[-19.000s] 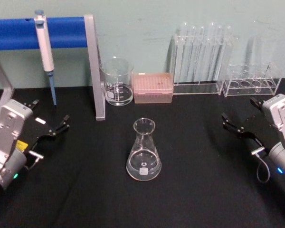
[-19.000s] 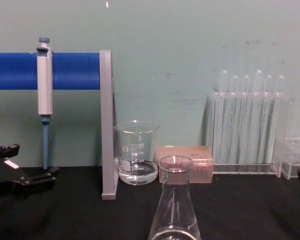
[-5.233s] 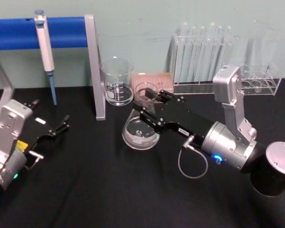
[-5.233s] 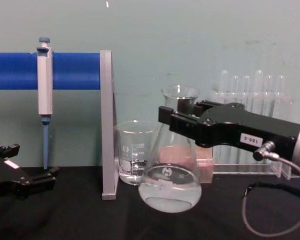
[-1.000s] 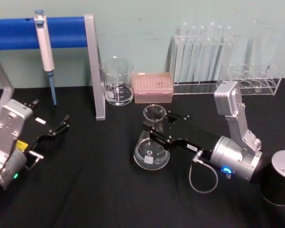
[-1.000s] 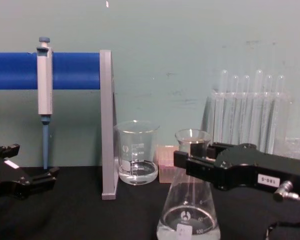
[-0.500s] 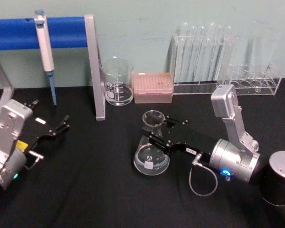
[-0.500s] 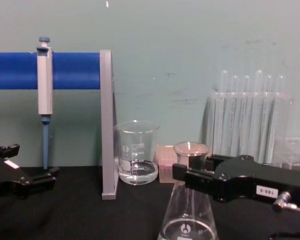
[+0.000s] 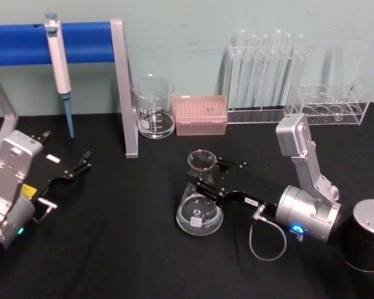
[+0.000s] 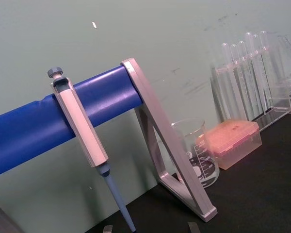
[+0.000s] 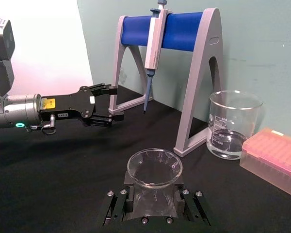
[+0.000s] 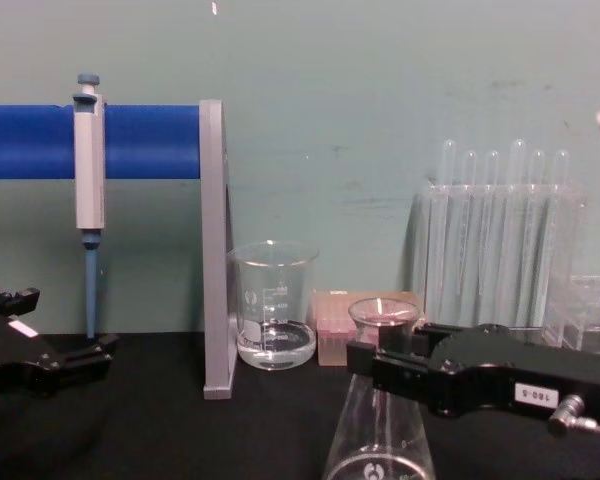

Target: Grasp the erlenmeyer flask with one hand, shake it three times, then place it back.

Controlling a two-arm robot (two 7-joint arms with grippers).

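The erlenmeyer flask (image 9: 199,210) stands upright in the middle of the black cloth with a little clear liquid in it, its base at or just above the cloth. My right gripper (image 9: 207,180) is shut on its neck just below the rim, reaching in from the right. From the chest, the flask neck (image 12: 381,322) rises above the black right gripper (image 12: 385,372). The right wrist view looks down on the flask rim (image 11: 154,167) between the fingers (image 11: 127,194). My left gripper (image 9: 80,166) is parked open at the left, far from the flask.
Behind the flask stand a beaker (image 9: 153,107), a pink tip box (image 9: 201,114) and clear test-tube racks (image 9: 265,78). A blue-bar stand (image 9: 121,87) holds a pipette (image 9: 58,59) at the back left. A black cylinder (image 9: 366,242) sits at the front right.
Over the last second my right gripper has lowered the flask slightly and drawn it a little nearer, still holding the neck. The left arm has not moved.
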